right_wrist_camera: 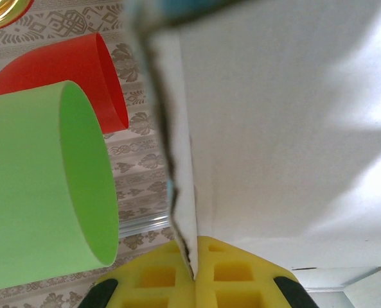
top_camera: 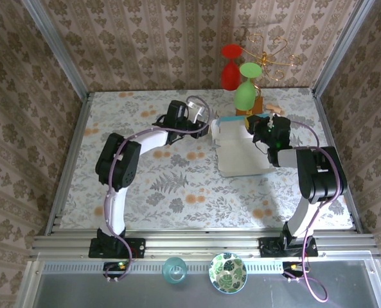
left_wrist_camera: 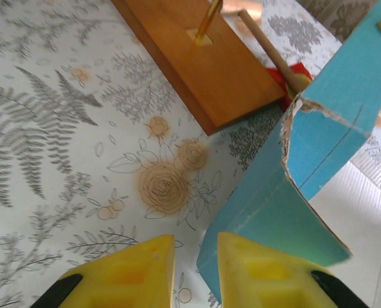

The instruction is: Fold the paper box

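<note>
The right hand (right_wrist_camera: 193, 247) has its yellow fingers (right_wrist_camera: 232, 273) pressed together, pinching a ragged edge of the box (top_camera: 241, 154). That edge runs straight up from between the fingertips. The box's white inner face spreads above the hand and off to its right. To the left of this hand is a green cup (right_wrist_camera: 42, 192), and a red cup (right_wrist_camera: 74, 77) sits just behind it.

The left hand (left_wrist_camera: 195, 247) has its fingers narrowly spread, with a strip of flowered worktop (left_wrist_camera: 62, 128) showing between them. A blue outer corner of the box lies against the inner side of the right-side finger, and the other finger is clear of it. I cannot tell whether that finger actually bears on the card. From there the blue panel rises ahead and to the right of the hand, tilted, with a crease and a torn white rim at its top corner. Further ahead of this hand a brown wooden board (left_wrist_camera: 203, 58) lies flat on the worktop, with a dowel (left_wrist_camera: 270, 51) beside it.

From above, the box lies between the two hands, white side up. The left hand is at its left edge and the right hand at its far right corner.
</note>
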